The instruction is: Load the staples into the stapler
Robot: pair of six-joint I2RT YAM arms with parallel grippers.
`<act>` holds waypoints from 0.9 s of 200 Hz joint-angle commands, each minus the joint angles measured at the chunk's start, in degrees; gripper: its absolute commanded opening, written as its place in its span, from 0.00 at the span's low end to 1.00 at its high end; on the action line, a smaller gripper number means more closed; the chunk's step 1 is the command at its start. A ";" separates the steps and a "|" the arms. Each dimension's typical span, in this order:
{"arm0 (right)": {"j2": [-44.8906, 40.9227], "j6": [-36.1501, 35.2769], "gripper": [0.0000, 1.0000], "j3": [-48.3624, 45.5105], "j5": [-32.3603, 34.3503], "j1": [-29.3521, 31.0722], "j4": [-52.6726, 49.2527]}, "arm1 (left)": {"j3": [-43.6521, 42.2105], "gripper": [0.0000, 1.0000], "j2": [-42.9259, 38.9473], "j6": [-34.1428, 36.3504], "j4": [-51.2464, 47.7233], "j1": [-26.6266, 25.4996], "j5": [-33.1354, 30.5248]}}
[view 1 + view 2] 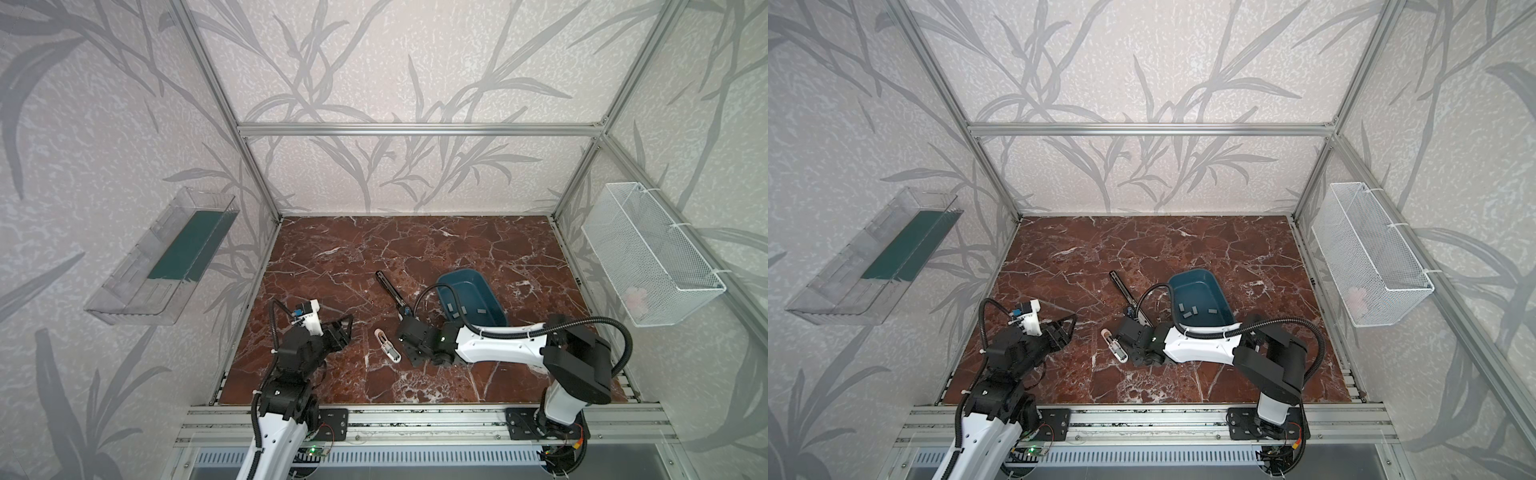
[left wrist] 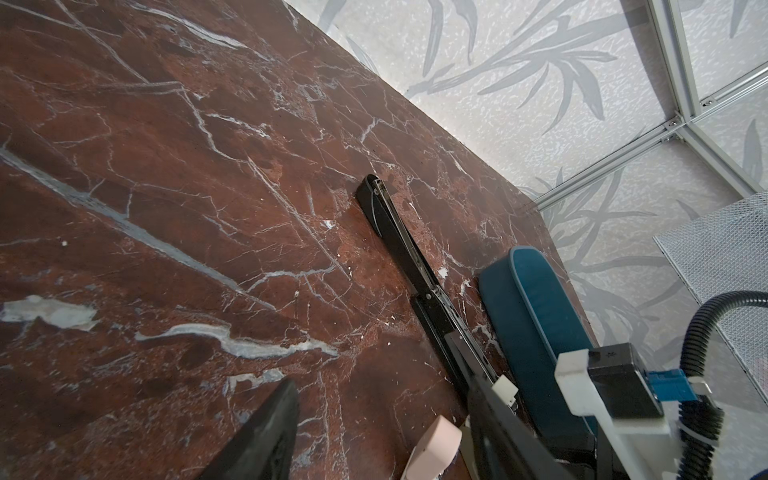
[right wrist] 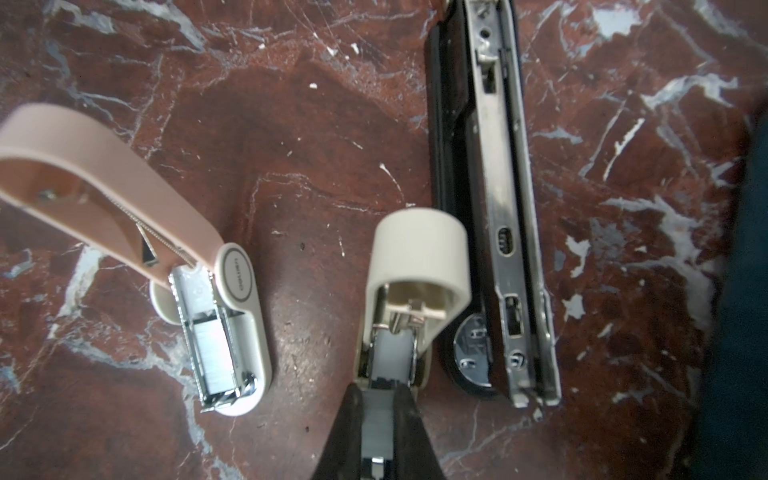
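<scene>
In the right wrist view my right gripper (image 3: 376, 428) is shut on a grey strip of staples (image 3: 376, 409). The strip's far end sits at the mouth of the open channel of a cream stapler (image 3: 415, 257) with its lid raised. More staples (image 1: 451, 307) lie in the blue tray (image 1: 494, 303). A pink stapler (image 3: 232, 316) stands open to one side, a strip showing in its channel. In both top views my right gripper (image 1: 409, 343) hangs low beside the pink stapler (image 1: 386, 345). My left gripper (image 1: 345, 326) is open and empty, left of them.
A long black stapler (image 1: 390, 291) lies opened flat between the gripper and the blue tray (image 1: 1221, 299). A clear shelf (image 1: 162, 257) hangs on the left wall and a white wire basket (image 1: 652, 257) on the right wall. Brown marble tabletop (image 1: 415, 245) stretches behind.
</scene>
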 commanded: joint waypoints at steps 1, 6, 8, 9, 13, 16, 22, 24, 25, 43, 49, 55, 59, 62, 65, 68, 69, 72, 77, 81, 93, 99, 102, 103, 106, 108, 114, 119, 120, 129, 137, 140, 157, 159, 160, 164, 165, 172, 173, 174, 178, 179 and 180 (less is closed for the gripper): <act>-2.68 0.28 0.11 -0.56 0.83 0.36 0.18 | -0.15 0.66 -0.29 -0.05 1.27 -0.41 -0.72; -2.69 0.12 0.11 -0.49 0.77 0.42 0.19 | -0.14 0.65 -0.31 0.00 1.27 -0.42 -0.72; -2.71 0.06 0.11 -0.43 0.80 0.38 0.12 | -0.21 0.66 -0.33 0.00 1.23 -0.47 -0.72; -2.71 0.03 0.11 -0.41 0.73 0.41 0.11 | -0.17 0.65 -0.29 0.00 1.21 -0.44 -0.72; -2.61 -0.03 0.11 -0.32 0.78 0.39 -0.03 | -0.19 0.66 -0.33 0.00 1.27 -0.42 -0.72; -2.58 -0.07 0.11 -0.24 0.87 0.36 -0.11 | -0.16 0.66 -0.33 0.00 1.28 -0.44 -0.72; -2.59 -0.15 0.11 -0.21 0.99 0.41 -0.24 | -0.14 0.66 -0.30 0.00 1.28 -0.42 -0.72; -2.55 -0.23 0.11 -0.21 1.01 0.42 -0.32 | -0.21 0.65 -0.31 0.00 1.28 -0.42 -0.72; -2.59 -0.24 0.11 -0.17 1.05 0.39 -0.33 | -0.22 0.66 -0.28 0.00 1.28 -0.47 -0.72; -2.80 -0.58 0.11 -0.04 1.52 0.36 -0.70 | -0.15 0.66 -0.33 0.00 1.28 -0.45 -0.78; -2.89 -0.71 0.11 -0.09 1.67 0.39 -0.70 | -0.18 0.66 -0.38 0.00 1.26 -0.45 -0.80; -2.89 -0.77 0.11 -0.07 1.84 0.37 -0.71 | -0.18 0.66 -0.36 0.00 1.27 -0.44 -0.76; -2.90 -0.78 0.11 -0.05 1.92 0.38 -0.71 | -0.18 0.65 -0.43 -0.05 1.23 -0.43 -0.78; -2.89 -0.78 0.11 -0.06 1.97 0.36 -0.81 | -0.14 0.66 -0.42 -0.01 1.25 -0.45 -0.86; -2.86 -0.78 0.11 -0.05 1.98 0.39 -0.79 | -0.16 0.66 -0.43 -0.01 1.27 -0.47 -0.89; -2.82 -0.78 0.11 -0.04 2.05 0.41 -0.81 | -0.19 0.65 -0.36 0.00 1.23 -0.46 -0.89; -2.81 -0.78 0.11 -0.04 2.06 0.38 -0.80 | -0.16 0.66 -0.40 0.00 1.26 -0.44 -0.89; -2.69 -0.78 0.11 -0.03 2.02 0.39 -0.83 | -0.16 0.66 -0.39 0.00 1.28 -0.42 -0.90; -2.54 -0.81 0.11 0.04 2.07 0.38 -0.92 | -0.15 0.66 -0.39 0.00 1.25 -0.44 -0.84; -2.35 -0.87 0.11 0.13 2.07 0.36 -1.02 | -0.14 0.66 -0.37 0.00 1.25 -0.42 -0.85; -1.84 -0.82 0.11 0.67 2.02 0.38 -1.73 | -0.14 0.66 -0.39 0.00 1.21 -0.45 -0.88; -1.84 -0.95 0.11 1.07 2.05 0.36 -2.08 | -0.18 0.66 -0.39 0.00 1.20 -0.43 -0.90; -1.84 -0.96 0.11 1.21 2.07 0.41 -2.18 | -0.16 0.66 -0.39 0.00 1.18 -0.48 -0.94; -1.84 -0.96 0.10 1.25 2.07 0.38 -2.23 | -0.15 0.66 -0.41 0.00 1.19 -0.49 -0.92; -1.84 -0.96 0.10 1.38 2.06 0.39 -2.37 | -0.15 0.66 -0.35 0.00 1.18 -0.46 -0.90; -0.72 -0.96 0.10 1.44 2.00 0.39 -2.43 | -0.14 0.66 -0.34 0.00 1.14 -0.45 -0.88; -0.10 -0.96 0.10 1.58 1.90 0.41 -2.63 | -0.19 0.65 -0.39 0.00 1.19 -0.44 -0.97; -0.02 -0.94 0.10 1.59 1.77 0.38 -2.59 | -0.15 0.65 -0.39 0.00 1.14 -0.51 -0.98; -0.05 -0.95 0.10 1.61 1.74 0.37 -2.56 | -0.19 0.65 -0.41 0.00 1.16 -0.51 -0.94; -0.04 -0.96 0.10 1.55 1.42 0.38 -2.35 | -0.15 0.66 -0.38 0.00 1.18 -0.52 -0.97; 0.03 -0.96 0.10 1.46 1.29 0.36 -2.14 | -0.21 0.66 -0.35 0.00 1.19 -0.55 -0.96; 0.01 -0.96 0.10 1.44 1.27 0.36 -2.12 | -0.15 0.66 -0.36 0.00 1.18 -0.56 -0.94; 0.27 -0.96 0.10 1.50 0.88 0.38 -2.06 | -0.23 0.66 -0.35 0.00 1.17 -0.53 -1.07; 0.25 -0.96 0.10 1.49 0.80 0.37 -1.98 | -0.23 0.66 -0.39 0.00 1.19 -0.54 -1.07; 0.26 -0.96 0.10 1.48 0.78 0.36 -1.91 | -0.23 0.66 -0.36 0.00 1.19 -0.52 -1.07; 0.27 -0.96 0.10 1.42 0.60 0.44 -1.85 | -0.27 0.66 -0.40 0.00 1.15 -0.51 -1.07; 0.27 -0.96 0.10 1.44 0.59 0.40 -1.85 | -0.29 0.66 -0.42 0.00 1.17 -0.51 -1.07; 0.27 -0.96 0.10 1.35 0.44 0.38 -1.68 | -0.27 0.66 -0.36 -0.01 1.17 -0.51 -1.03; 0.23 -0.96 0.10 1.32 0.42 0.37 -1.67 | -0.29 0.66 -0.35 -0.05 1.18 -0.51 -1.10; 0.26 -0.96 0.10 1.31 0.40 0.38 -1.58 | -0.22 0.66 -0.39 -0.03 1.18 -0.51 -1.08; 0.27 -0.94 0.10 1.36 0.40 0.41 -1.51 | -0.29 0.66 -0.35 0.00 1.19 -0.55 -1.16; 0.32 -0.95 0.10 1.32 0.31 0.34 -1.54 | -0.26 0.65 -0.39 0.00 1.15 -0.53 -1.11; 0.34 -0.95 0.10 1.35 0.31 0.39 -1.56 | -0.24 0.65 -0.37 0.00 1.17 -0.57 -1.09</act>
